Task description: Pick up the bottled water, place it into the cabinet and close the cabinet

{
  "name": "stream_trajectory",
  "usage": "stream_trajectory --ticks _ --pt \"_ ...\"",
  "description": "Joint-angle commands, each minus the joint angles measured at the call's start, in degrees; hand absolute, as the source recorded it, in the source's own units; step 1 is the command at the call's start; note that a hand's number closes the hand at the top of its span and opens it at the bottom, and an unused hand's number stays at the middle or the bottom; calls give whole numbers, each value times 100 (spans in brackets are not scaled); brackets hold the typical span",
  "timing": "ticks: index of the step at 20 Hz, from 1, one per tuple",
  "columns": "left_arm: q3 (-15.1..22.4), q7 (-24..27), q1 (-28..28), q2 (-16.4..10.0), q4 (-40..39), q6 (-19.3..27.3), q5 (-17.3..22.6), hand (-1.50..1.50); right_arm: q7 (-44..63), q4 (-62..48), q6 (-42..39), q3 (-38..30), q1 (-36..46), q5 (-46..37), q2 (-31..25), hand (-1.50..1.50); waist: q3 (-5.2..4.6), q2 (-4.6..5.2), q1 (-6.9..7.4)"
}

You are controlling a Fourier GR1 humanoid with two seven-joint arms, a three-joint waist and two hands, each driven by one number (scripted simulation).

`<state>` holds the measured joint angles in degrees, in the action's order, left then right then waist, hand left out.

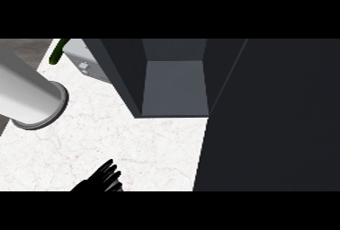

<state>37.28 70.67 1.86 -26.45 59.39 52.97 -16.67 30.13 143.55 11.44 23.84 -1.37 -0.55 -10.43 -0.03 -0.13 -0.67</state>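
Bottled water is nowhere in view. The black left hand point(103, 178) hangs low, fingers straight, holding nothing. Find and pick up the bottled water before pushing the dark cabinet door point(266, 117) shut.

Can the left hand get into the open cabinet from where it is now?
Probably yes. The left hand sits open at the lower edge, only bare counter lies between it and the cabinet opening, and the dark panel stands to the right, not across it.
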Motion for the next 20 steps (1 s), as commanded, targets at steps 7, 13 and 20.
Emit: stream_trajectory --ticks 7,13,20 --pt "-19 373 -557 492 -853 -657 -91 150 251 820 -127 -393 -223 287 -147 -150 -2 12 3" --pt "233 -217 -1005 959 -1401 -507 -674 150 82 802 -159 -575 -411 287 -171 -150 1 9 -7" --pt "-267 -468 -700 1502 -834 -1808 972 150 -680 283 -420 -607 -680 299 -170 -150 -30 59 -136"
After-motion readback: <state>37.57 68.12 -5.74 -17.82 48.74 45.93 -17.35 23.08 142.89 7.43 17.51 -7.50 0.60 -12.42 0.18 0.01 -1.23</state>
